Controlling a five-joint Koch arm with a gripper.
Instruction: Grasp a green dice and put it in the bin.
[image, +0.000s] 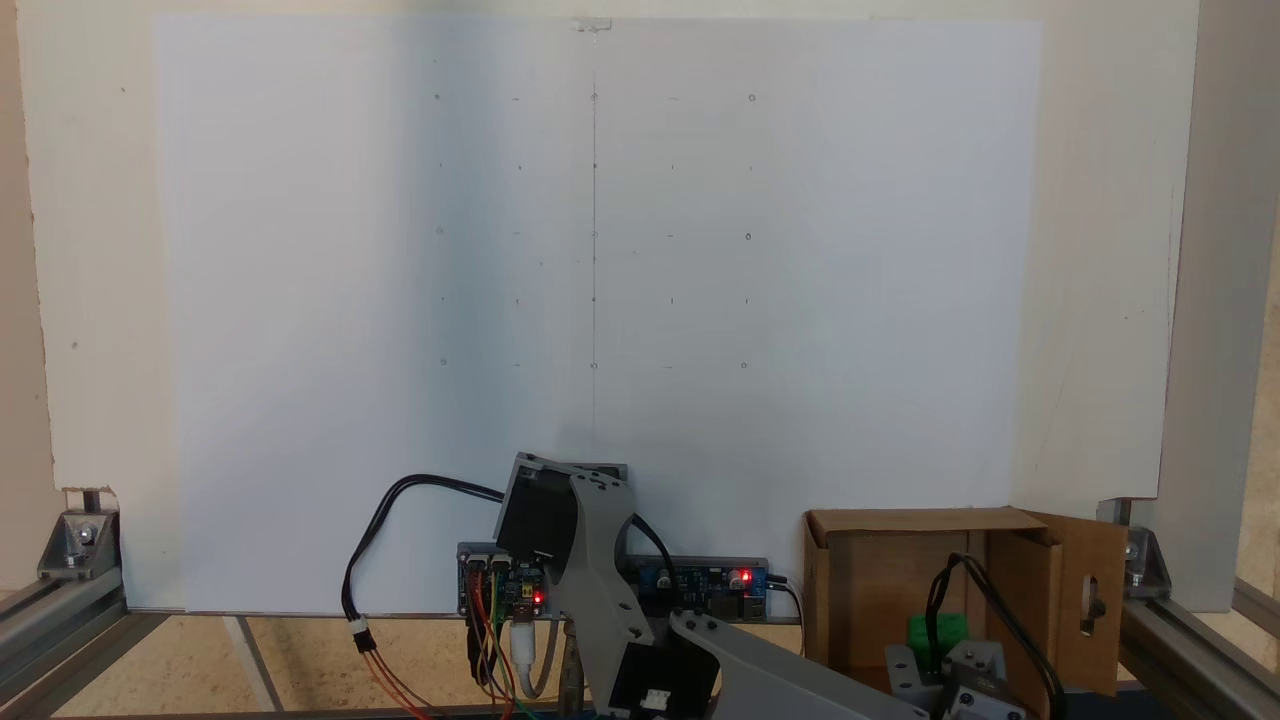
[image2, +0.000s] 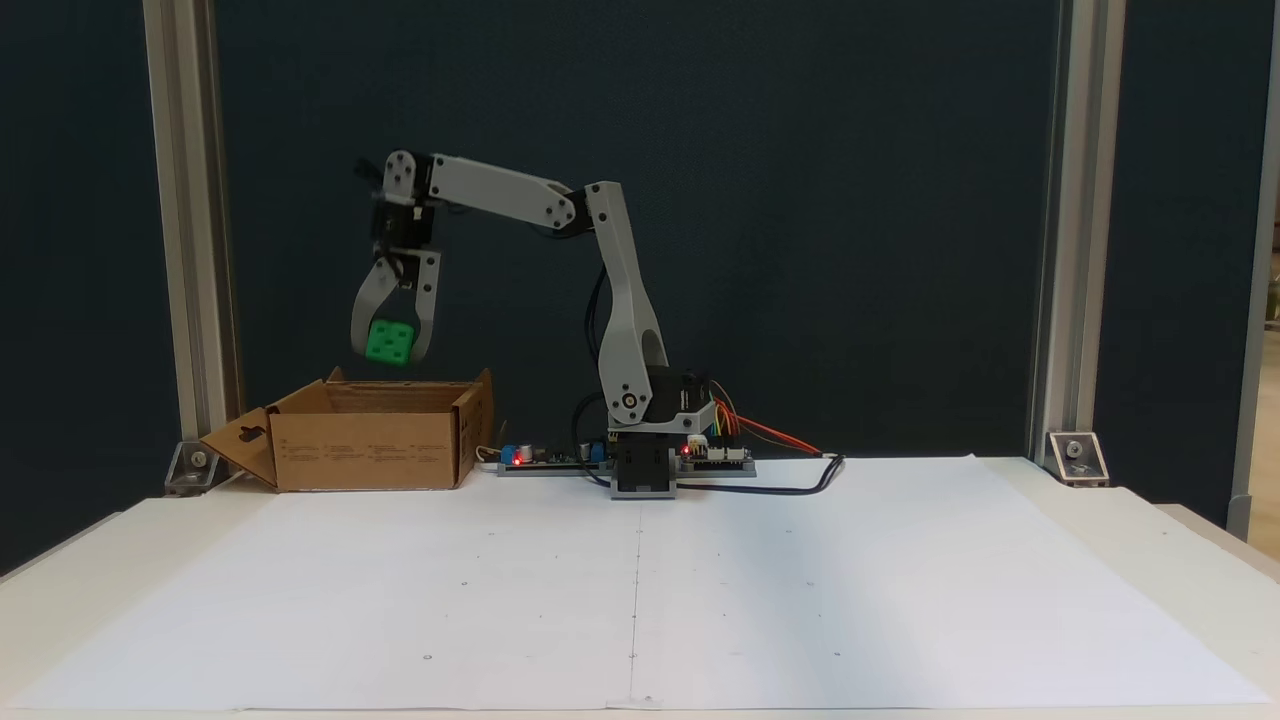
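The green dice (image2: 388, 343) hangs in the air between the two grey fingers of my gripper (image2: 391, 352), which is shut on it. It is held directly above the open top of the bin (image2: 365, 447), a brown cardboard box at the left of the table. From above, the green dice (image: 937, 632) shows inside the outline of the bin (image: 880, 580), with the gripper body (image: 950, 680) partly covering it. A side flap (image: 1090, 600) with a keyhole cut-out stands open.
White paper (image2: 640, 590) covers the table. The arm's base and circuit boards (image2: 640, 460) with cables sit at the back centre. Aluminium frame posts (image2: 185, 240) stand at both back corners, one close behind the bin.
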